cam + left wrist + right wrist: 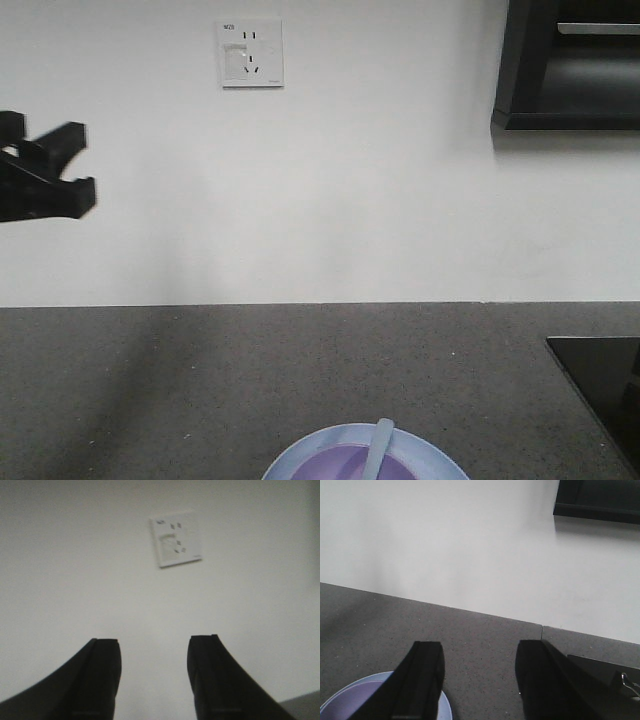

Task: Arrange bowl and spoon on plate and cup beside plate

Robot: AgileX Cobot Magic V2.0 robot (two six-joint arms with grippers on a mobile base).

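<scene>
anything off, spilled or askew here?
Nothing stands out. The bowl sits on the plate with the spoon lying in it, and there is no spill on the counter. The cup is in no view, so it is unchecked.

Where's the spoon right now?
Front view, bottom centre: the spoon rests in the bowl, which sits on the plate at the counter's near edge. Its upper end points toward the wall.

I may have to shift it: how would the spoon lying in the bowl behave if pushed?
The spoon looks small and thin, so it is probably light. It lies loose in the smooth bowl, so it would likely slide or swivel. It seems rigid, not floppy.
</scene>
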